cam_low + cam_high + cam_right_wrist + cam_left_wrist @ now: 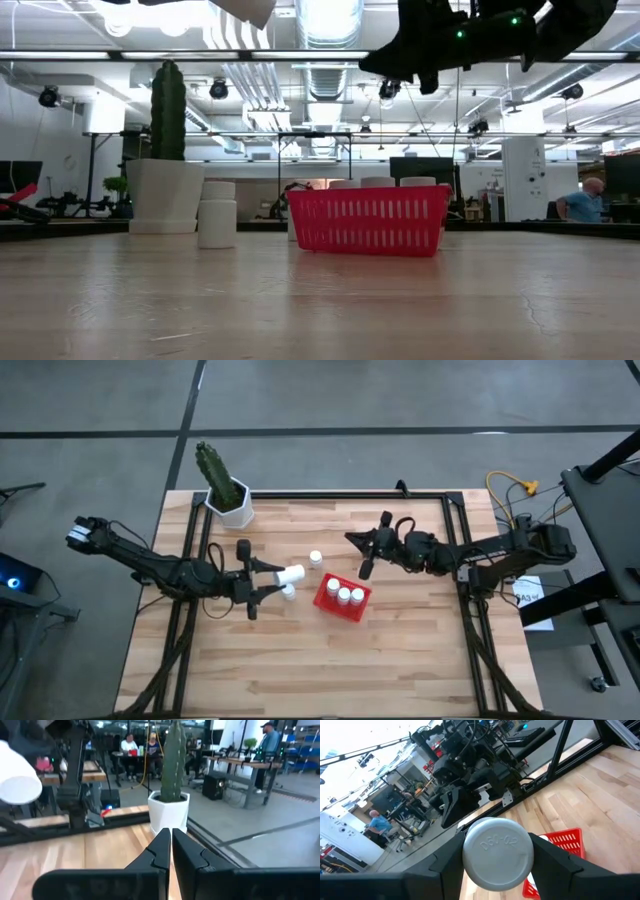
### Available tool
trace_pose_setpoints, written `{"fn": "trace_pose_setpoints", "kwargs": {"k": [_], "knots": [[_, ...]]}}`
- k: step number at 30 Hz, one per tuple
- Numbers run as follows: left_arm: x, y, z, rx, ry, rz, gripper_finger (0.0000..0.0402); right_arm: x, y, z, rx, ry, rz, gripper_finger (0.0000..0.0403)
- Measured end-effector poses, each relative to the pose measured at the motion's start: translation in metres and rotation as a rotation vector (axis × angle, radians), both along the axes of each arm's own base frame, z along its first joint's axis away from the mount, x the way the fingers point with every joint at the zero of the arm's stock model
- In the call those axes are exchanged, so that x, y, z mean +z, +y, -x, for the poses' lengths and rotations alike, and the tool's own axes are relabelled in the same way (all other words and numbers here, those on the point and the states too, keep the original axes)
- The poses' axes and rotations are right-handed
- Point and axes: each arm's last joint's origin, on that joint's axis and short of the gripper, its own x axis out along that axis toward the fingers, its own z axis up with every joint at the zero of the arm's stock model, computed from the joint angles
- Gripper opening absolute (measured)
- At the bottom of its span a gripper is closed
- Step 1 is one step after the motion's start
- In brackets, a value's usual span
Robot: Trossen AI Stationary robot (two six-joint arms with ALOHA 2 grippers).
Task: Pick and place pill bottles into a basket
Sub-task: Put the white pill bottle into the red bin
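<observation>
My left fingers [268, 582] pinch a smooth white cylindrical pill bottle [290, 574], held on its side above the pale, wood-grained surface [300, 660], just beside the red basket [341, 608]. Seen from my left wrist, the bottle's round cap [498, 852] faces out between two dark angular fingers [555, 862], raised lettering moulded into its matte plastic. Three white caps [345, 595] stand in a row inside the basket, whose low walls are a mesh of thin vertical slats. One more bottle [316, 558] stands upright on the planks beyond the basket, and another [289, 592] stands on the surface below the held one. My right fingers [366, 566] are pressed together, empty, raised over the far side of the basket. From my right wrist they meet in a narrow dark wedge [170, 845] pointing at a ribbed green cactus [172, 762] in a white faceted pot [169, 812] at the surface's back corner.
</observation>
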Motion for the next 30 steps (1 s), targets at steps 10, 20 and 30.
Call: {"fn": "trace_pose_setpoints", "kwargs": {"k": [10, 20, 30], "knots": [[-0.008, -0.001, -0.003, -0.002, 0.044, -0.069, 0.0176, -0.001, 0.002, -0.001, 0.068, -0.147, -0.423, 0.0009], [-0.016, -0.001, -0.003, -0.004, 0.079, -0.083, 0.0176, -0.001, 0.023, -0.001, 0.627, -0.03, -0.568, 0.0008], [-0.014, -0.001, -0.002, -0.004, 0.07, -0.078, 0.0176, -0.004, 0.056, -0.001, 0.561, 0.032, -0.032, 0.0008]]}}
